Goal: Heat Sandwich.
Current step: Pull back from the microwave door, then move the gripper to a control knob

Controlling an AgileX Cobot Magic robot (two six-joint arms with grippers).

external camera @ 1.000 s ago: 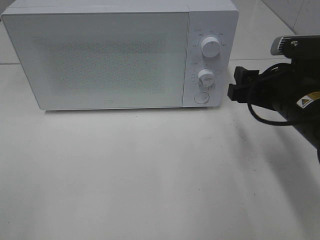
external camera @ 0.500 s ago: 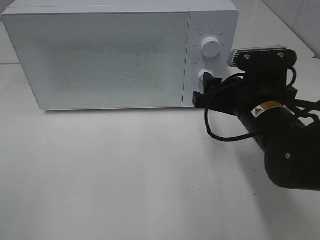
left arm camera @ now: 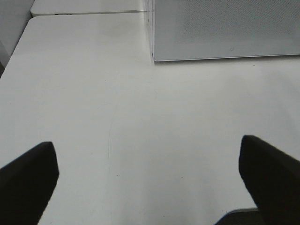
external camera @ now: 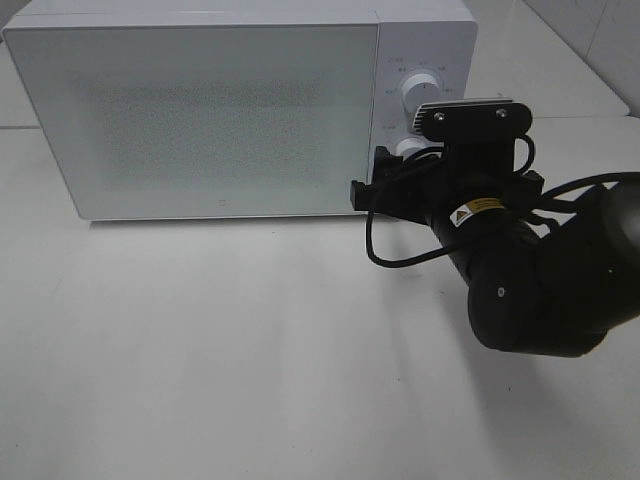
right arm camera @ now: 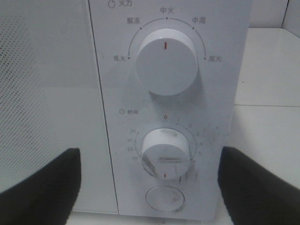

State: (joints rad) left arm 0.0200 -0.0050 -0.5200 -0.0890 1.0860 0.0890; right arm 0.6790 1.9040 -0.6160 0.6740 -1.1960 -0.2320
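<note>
The white microwave [external camera: 200,110] stands at the back of the table with its door shut. No sandwich shows in any view. My right gripper [external camera: 372,180] is open in front of the control panel. In the right wrist view the right gripper [right arm camera: 150,187] has its fingers [right arm camera: 42,187] on either side of the timer knob [right arm camera: 165,153], apart from it. The power knob [right arm camera: 165,61] is above the timer knob and a round button [right arm camera: 165,198] is below it. My left gripper [left arm camera: 147,187] is open and empty over bare table, with the microwave's corner [left arm camera: 225,28] ahead of it.
The white table [external camera: 200,350] stretches in front of the microwave. The right arm's black body [external camera: 540,290] and its cable hang over the table's right side. The table's left edge [left arm camera: 18,42] shows in the left wrist view.
My right arm has swung in from the right edge toward the left, and its gripper now sits in front of the microwave's knobs. The microwave has not moved.
</note>
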